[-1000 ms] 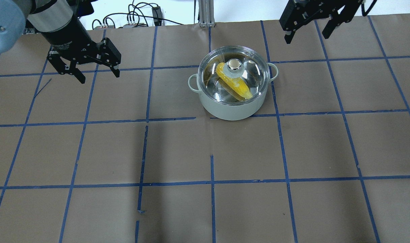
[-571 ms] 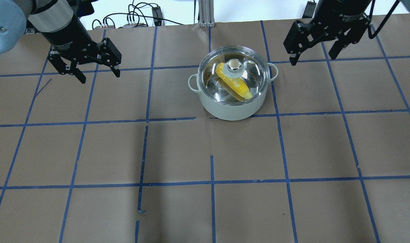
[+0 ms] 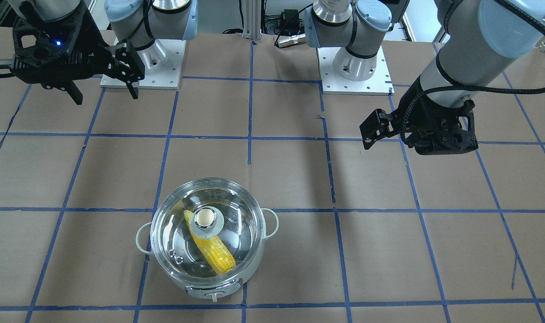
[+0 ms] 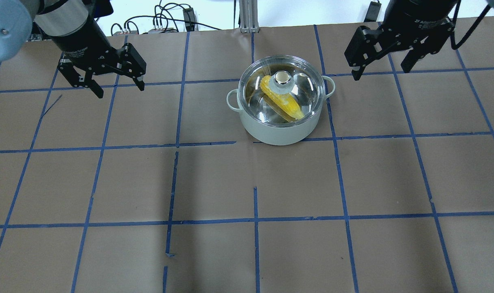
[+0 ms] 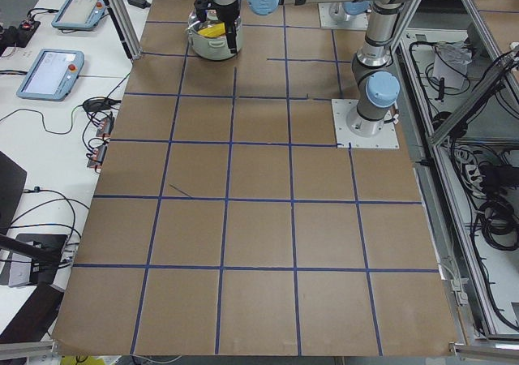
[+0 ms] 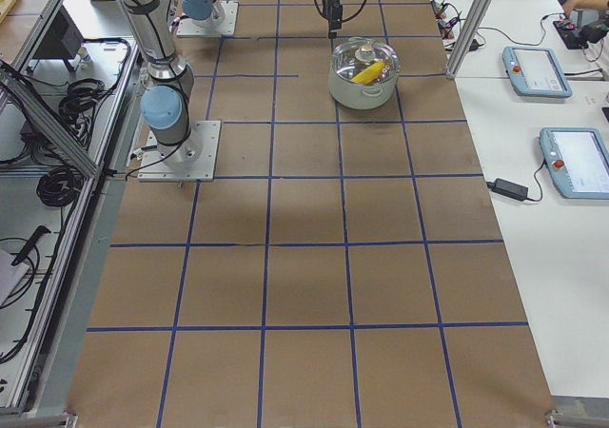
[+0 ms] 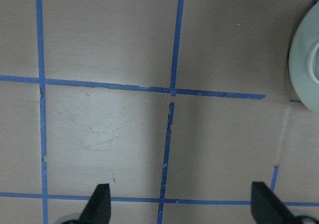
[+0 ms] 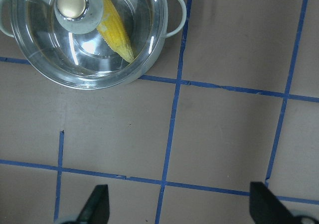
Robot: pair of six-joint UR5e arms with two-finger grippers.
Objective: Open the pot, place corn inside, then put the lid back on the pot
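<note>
The pale mint pot [image 4: 279,132] stands right of centre toward the far side of the table. The clear glass lid [image 4: 253,95] with its silver knob [image 4: 282,77] sits closed on it. The yellow corn [image 4: 287,105] lies inside, seen through the glass. My left gripper [image 4: 120,91] is open and empty, hovering far to the pot's left. My right gripper [image 4: 380,72] is open and empty, hovering to the pot's right. The right wrist view shows the lidded pot [image 8: 149,59] and the corn [image 8: 117,32] ahead of its open fingers. The left wrist view shows only the pot's edge [image 7: 304,59].
Brown paper with a blue tape grid [image 4: 255,219] covers the table. Cables and an aluminium post [image 4: 247,16] sit at the far edge. The arm bases [image 3: 353,67] stand on white plates. Tablets [image 6: 538,71] lie on a side bench.
My right gripper has come toward the robot from the far edge, still open and empty. The left gripper has barely shifted. Pot, lid and corn have not moved.
</note>
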